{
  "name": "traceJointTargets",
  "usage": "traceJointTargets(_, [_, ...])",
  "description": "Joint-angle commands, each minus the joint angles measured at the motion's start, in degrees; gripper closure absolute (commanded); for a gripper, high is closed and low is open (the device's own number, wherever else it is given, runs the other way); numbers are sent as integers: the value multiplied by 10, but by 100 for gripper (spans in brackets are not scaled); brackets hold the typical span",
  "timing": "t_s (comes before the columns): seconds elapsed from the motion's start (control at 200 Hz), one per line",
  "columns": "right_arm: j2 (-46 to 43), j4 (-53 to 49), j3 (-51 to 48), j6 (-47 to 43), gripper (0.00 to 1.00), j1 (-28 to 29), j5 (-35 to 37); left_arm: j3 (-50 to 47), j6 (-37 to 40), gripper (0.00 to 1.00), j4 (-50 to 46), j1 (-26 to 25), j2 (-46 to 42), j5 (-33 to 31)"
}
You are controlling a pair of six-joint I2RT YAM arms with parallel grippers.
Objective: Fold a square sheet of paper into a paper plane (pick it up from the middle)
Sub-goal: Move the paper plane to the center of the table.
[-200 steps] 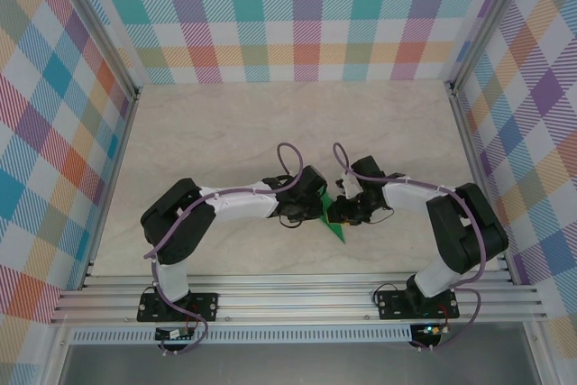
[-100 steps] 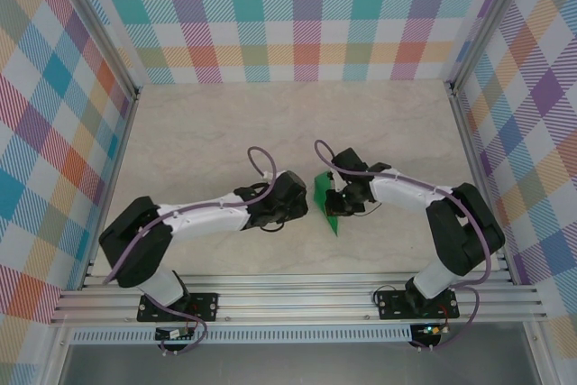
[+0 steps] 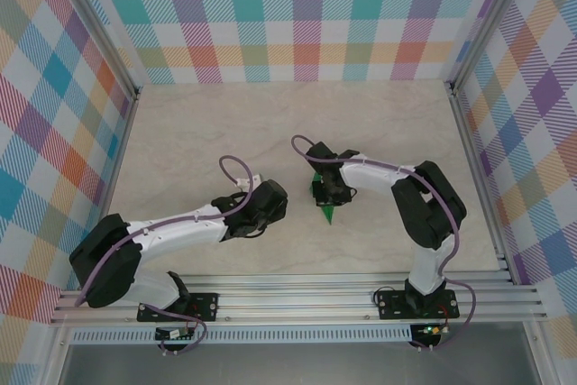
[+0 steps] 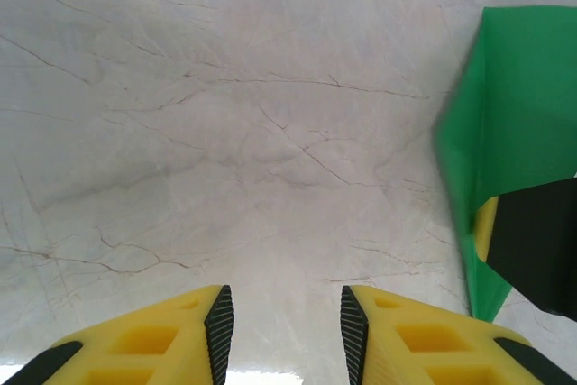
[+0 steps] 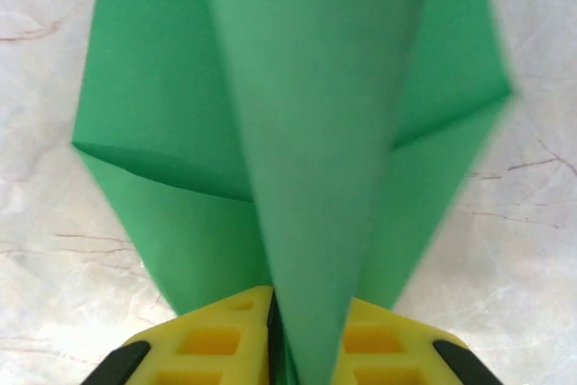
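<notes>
Two robot arms work over a pale marble counter [image 3: 198, 132]; one holds a folded green paper plane [image 3: 329, 214].

From above: the right hand [image 3: 326, 192] is near the middle of the counter, with the paper plane's point aimed towards the near edge; the left hand [image 3: 270, 205] is just to its left, apart from the paper. Left wrist view: the left hand's [image 4: 287, 299] yellow fingers stand partly open with bare counter between them, gripping nothing; the paper plane [image 4: 518, 105] hangs at the right edge. Right wrist view: the right hand [image 5: 306, 313] is pinched shut on the plane's centre fold, and the side flaps [image 5: 144, 114] splay outwards. Likely risks: the pinch covers only a narrow strip of thin paper, so a tug or twist could slip it free or tear it; loose flaps may spring open; a misaligned left hand could crumple one.
</notes>
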Motion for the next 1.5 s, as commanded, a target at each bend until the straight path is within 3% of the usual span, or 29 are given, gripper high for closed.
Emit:
traceJointTargets(0.0, [14, -28, 14, 12, 81, 5, 16, -14, -11, 60, -15, 5, -22, -21])
traceJointTargets(0.305, [51, -22, 4, 12, 78, 5, 5, -18, -14, 60, -14, 7, -22, -19])
traceJointTargets(0.565, [81, 1, -15, 30, 84, 5, -17, -15, -11, 60, -13, 7, -14, -16])
traceJointTargets(0.76, [60, -16, 7, 26, 80, 6, -14, -10, -6, 60, -18, 7, -13, -13])
traceJointTargets(1.03, [-33, -61, 36, 1, 61, 5, 1, -4, 18, 58, -27, 8, -30, -27])
traceJointTargets(1.32, [-94, -77, 41, -8, 51, 5, 2, -4, 33, 56, -34, 8, -43, -37])
traceJointTargets(1.42, [-151, -73, 25, -15, 38, 5, 39, -2, 47, 53, -48, 8, -58, -60])
traceJointTargets(1.495, [-214, -64, 4, -23, 24, 5, 106, -3, 60, 50, -65, 8, -75, -93])
